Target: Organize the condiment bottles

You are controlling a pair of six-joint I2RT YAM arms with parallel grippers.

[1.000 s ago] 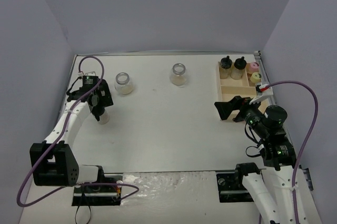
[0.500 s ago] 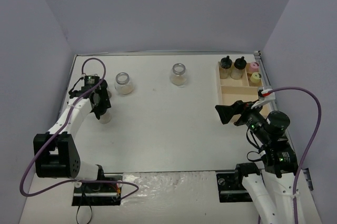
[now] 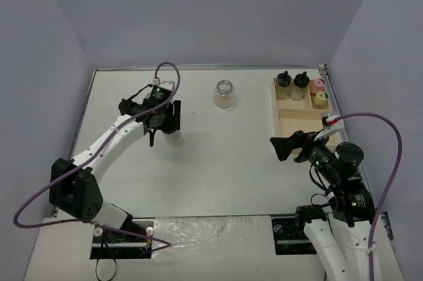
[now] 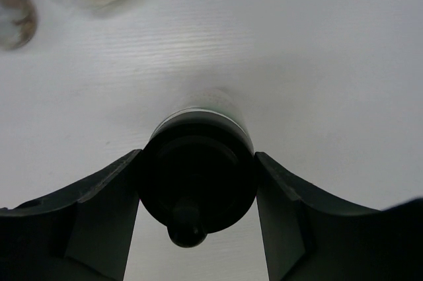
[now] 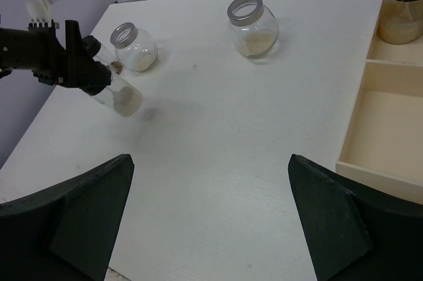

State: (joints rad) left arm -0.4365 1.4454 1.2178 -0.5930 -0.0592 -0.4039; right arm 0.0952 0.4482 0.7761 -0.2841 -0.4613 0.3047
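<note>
White table (image 3: pixel 218 162), we see our left gripper (image 3: pixel 162 120) clamped on a tilted black-capped jar (image 4: pixel 197 174), our right gripper (image 3: pixel 285 145) wide open near the tray (image 3: pixel 294 118)

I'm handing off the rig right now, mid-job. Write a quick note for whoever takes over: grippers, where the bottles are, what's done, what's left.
Left gripper: shut on a black-capped bottle, held tilted by its cap end above the table, left side.
Right gripper: open, empty, near the tray.
Done: two black-capped bottles, the pink-capped and the yellow-capped stand in the tray.
On the table: two silver-rimmed jars.
Left: probably bring the held bottle and both jars to the tray.
</note>
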